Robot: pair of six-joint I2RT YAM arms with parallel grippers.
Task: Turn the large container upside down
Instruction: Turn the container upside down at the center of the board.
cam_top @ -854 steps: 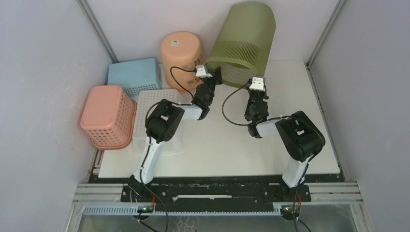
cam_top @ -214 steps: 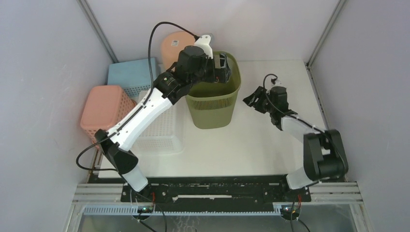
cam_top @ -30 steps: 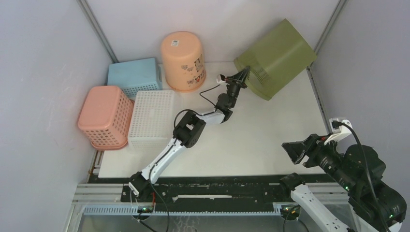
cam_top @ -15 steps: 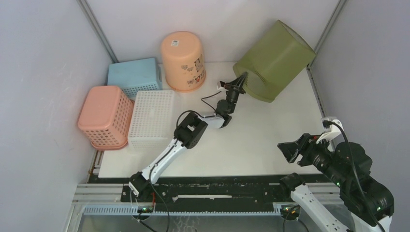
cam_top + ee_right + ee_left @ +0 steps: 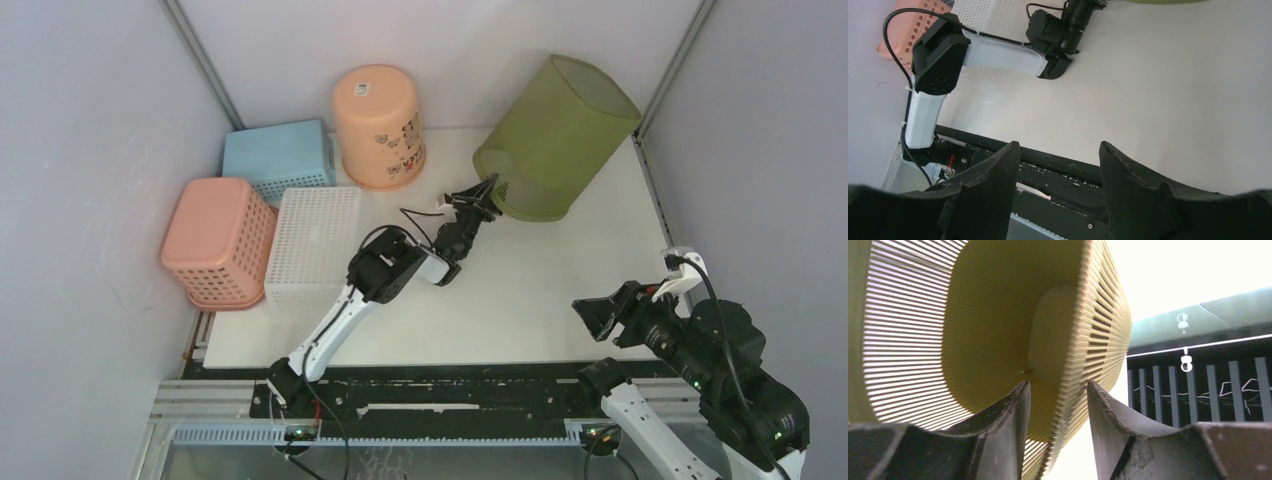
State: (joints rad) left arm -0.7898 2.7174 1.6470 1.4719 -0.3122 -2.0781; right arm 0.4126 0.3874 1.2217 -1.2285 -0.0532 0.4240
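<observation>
1. White tabletop (image 5: 540,290) boxed in by grey walls, arm bases along the near edge.
2. Nearest, at the near right corner: right gripper (image 5: 1058,146), jaws apart with nothing between them. It is well apart from the work.
3. Mid-left: pink basket (image 5: 220,240) and white basket (image 5: 318,240) sit just beside each other, both base-up. Contents, if any, are hidden.
4. Mid-table: the left arm stretches toward the far right. Left gripper (image 5: 1058,386) sits at the mouth of the large container (image 5: 555,130), one finger inside the rim and one outside. The slatted wall passes between them. Jaws stand wider than the wall, with no pinch visible.
5. Directly beyond it, in the far right corner: the large container, tilted.
   - The mouth faces down and near-left, its lower lip at or near the tabletop.
   - The solid base is raised, pointing far-right.
   - The long axis leans from near-left up to far-right.
   - Whether the base touches the wall cannot be told.
   - The wrist view into the mouth shows a bare interior.
6. Far row, left of it: blue basket (image 5: 275,155) and peach bucket (image 5: 378,120), both base-up.
7. Judgement: the left arm is much the nearer. The coming move turns on that lean, since the rim must settle flat, mouth down. With the jaws loose, the container could rock back instead.
</observation>
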